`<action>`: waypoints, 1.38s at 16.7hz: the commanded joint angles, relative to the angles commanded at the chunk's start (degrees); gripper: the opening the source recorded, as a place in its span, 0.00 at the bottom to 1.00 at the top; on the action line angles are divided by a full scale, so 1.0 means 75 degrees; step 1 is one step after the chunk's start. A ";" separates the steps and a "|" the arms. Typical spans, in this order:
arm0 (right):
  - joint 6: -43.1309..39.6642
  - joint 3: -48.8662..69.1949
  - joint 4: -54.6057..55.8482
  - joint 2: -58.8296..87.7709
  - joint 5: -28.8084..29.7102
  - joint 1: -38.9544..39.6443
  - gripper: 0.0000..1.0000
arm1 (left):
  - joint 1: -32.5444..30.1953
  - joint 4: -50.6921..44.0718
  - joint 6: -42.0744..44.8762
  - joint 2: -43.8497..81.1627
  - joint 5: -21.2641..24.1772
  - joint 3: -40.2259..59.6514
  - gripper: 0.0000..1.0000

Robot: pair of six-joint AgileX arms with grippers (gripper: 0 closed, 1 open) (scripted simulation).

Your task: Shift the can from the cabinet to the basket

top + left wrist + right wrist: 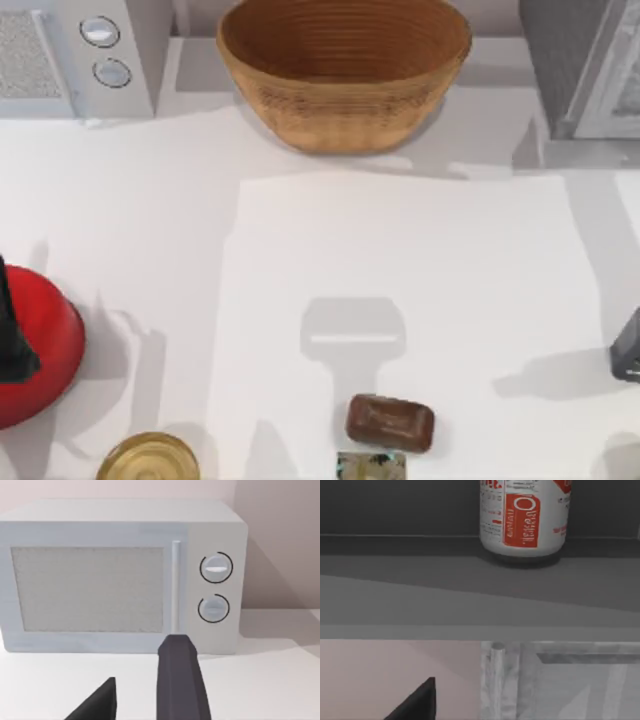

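Your can [524, 517] stands upright on a grey cabinet shelf [420, 587], seen from the right wrist. Right claw [415, 702]: one dark finger in view, state cannot be told. Basket [344, 70] sits at the worktop's [400, 260] far edge, centre. Left claw [150, 690] faces the microwave [120, 575], fingers spread, holding nothing.

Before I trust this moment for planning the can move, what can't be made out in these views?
- Can: right wrist view, its top is cut off by the picture's edge.
- Cabinet: top view, cut by the edge; its inside is hidden.
- Right gripper: top view, cut by the edge, so its opening cannot be judged.
- Left gripper: left wrist view, finger bases cut by the edge.
- Small patterned object: top view, cut off, unidentifiable.
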 joint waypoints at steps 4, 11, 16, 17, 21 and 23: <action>0.0028 0.1936 -0.0413 0.1386 0.0206 0.0199 1.00 | 0.0000 0.0000 0.0000 0.0000 0.0000 0.0000 1.00; 0.0045 0.2640 -0.0541 0.1883 0.0285 0.0278 1.00 | 0.0000 0.0000 0.0000 0.0000 0.0000 0.0000 1.00; 0.0041 0.3130 -0.0385 0.2441 0.0104 0.0036 1.00 | 0.0000 0.0000 0.0000 0.0000 0.0000 0.0000 1.00; 0.0043 0.3361 -0.0316 0.2766 0.0017 -0.0063 1.00 | 0.0000 0.0000 0.0000 0.0000 0.0000 0.0000 1.00; 0.0047 0.4127 -0.0050 0.3803 -0.0310 -0.0415 1.00 | 0.0000 0.0000 0.0000 0.0000 0.0000 0.0000 1.00; 0.0047 0.4199 -0.0021 0.3881 -0.0344 -0.0451 1.00 | 0.0000 0.0000 0.0000 0.0000 0.0000 0.0000 1.00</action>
